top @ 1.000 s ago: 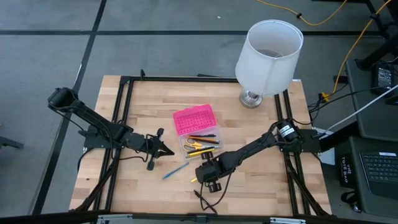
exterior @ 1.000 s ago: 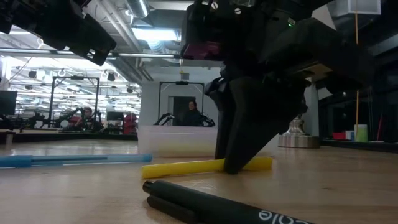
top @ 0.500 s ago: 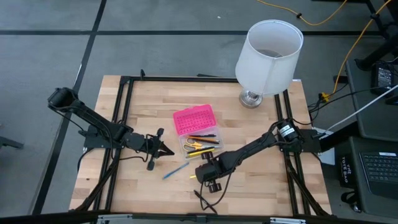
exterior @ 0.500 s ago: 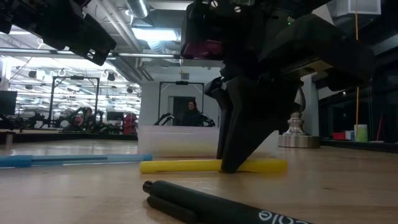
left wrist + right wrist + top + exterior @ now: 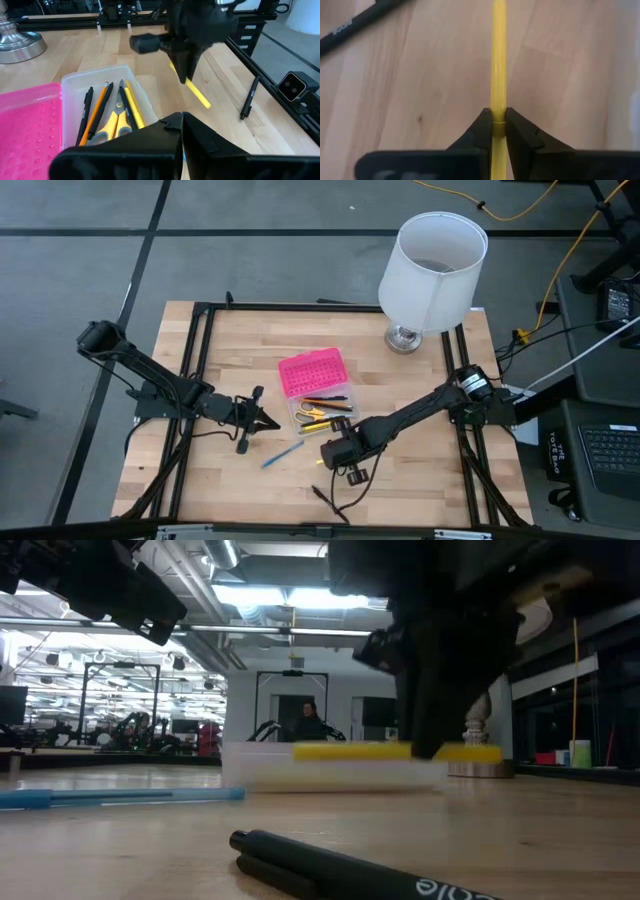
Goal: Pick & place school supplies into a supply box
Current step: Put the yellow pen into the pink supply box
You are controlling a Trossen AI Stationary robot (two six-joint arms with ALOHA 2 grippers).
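Gripping yellow pen (image 5: 498, 60), right pincer (image 5: 498, 122) hovers beside supply box (image 5: 322, 412) edge

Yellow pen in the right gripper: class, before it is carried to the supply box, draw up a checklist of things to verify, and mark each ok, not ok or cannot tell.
1. Right gripper shut on the yellow pen: ok.
2. Pen lifted off the table: ok; the low view shows it level, above the wood.
3. Supply box open, pink lid folded back: ok.
4. Room in the box beside the scissors and pens already inside: ok, though tight.
5. Left gripper shut, apart from the box on its left side: ok.
6. Blue pen and black pen lie on the table, not yet boxed: not ok.
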